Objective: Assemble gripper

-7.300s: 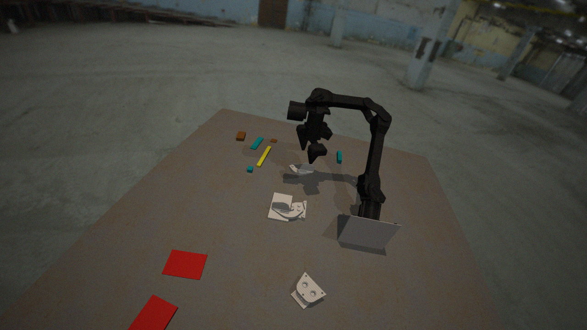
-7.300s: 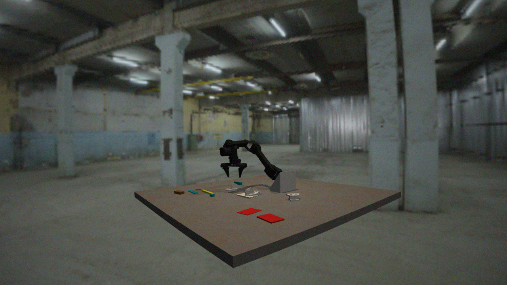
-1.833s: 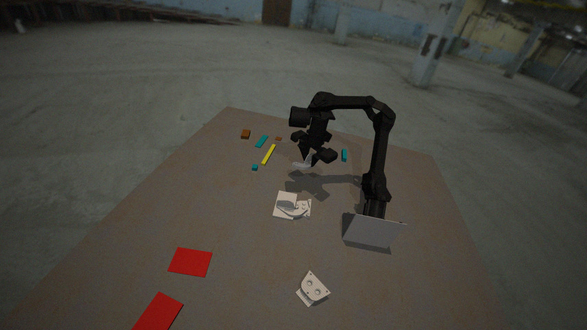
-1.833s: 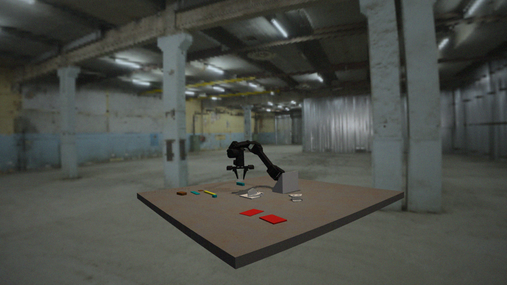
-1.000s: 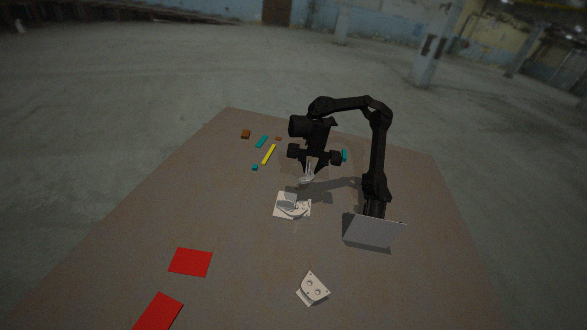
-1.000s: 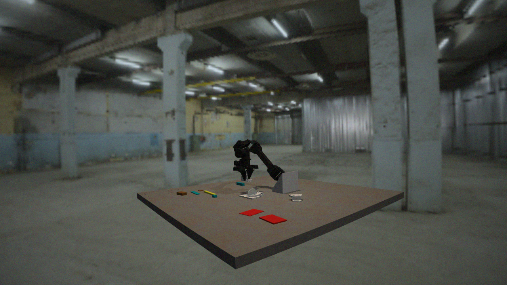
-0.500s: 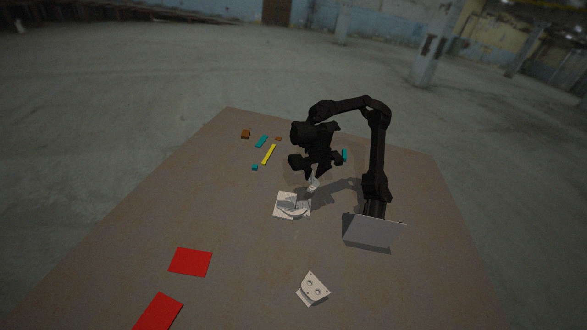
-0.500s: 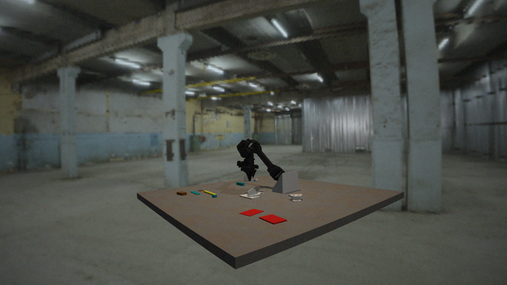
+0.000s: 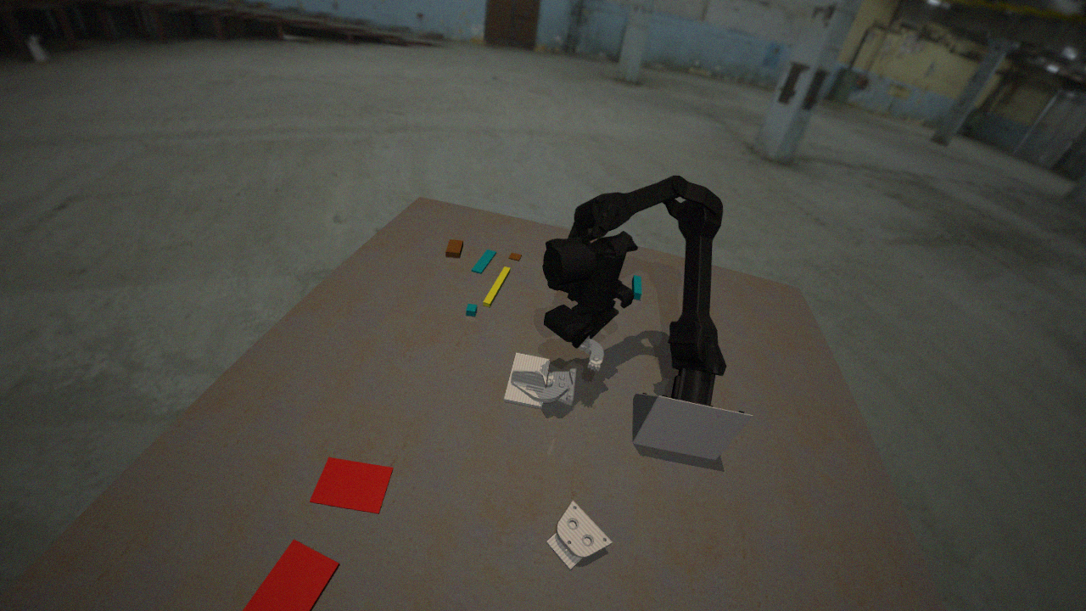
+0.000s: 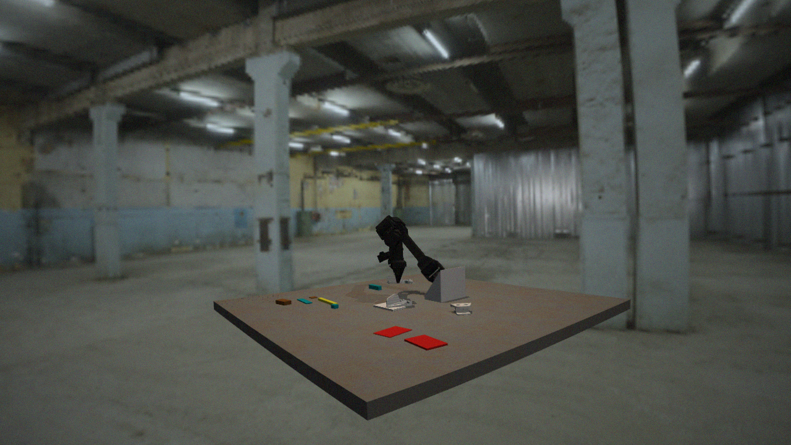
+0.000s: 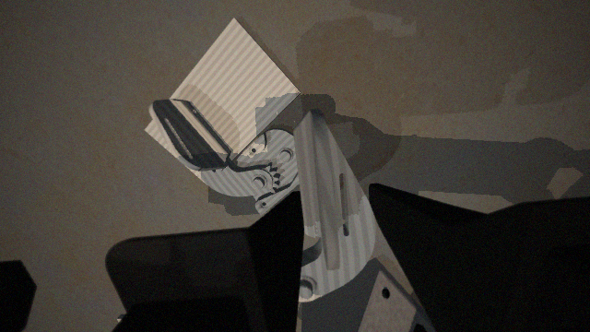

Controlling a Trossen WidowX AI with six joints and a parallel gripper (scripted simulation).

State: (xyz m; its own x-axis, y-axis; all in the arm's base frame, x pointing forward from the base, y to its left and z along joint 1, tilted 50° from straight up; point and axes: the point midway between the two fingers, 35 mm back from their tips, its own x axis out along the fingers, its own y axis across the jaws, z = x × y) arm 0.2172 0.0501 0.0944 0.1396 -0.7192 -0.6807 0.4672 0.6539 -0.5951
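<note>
The off-white gripper base lies flat on the table. One grey jaw lies on it, its toothed end beside a round pin. My gripper is shut on the other grey jaw. It holds that jaw above the table, clear of the base, on the side toward the robot's stand. The jaw's lower end hangs below the fingertips. The housing plate, with two round holes, lies apart near the front.
Two red sheets lie at the front left. A yellow bar, teal pieces and brown blocks lie at the back left. Another teal block lies behind the arm. The robot's grey stand is on the right.
</note>
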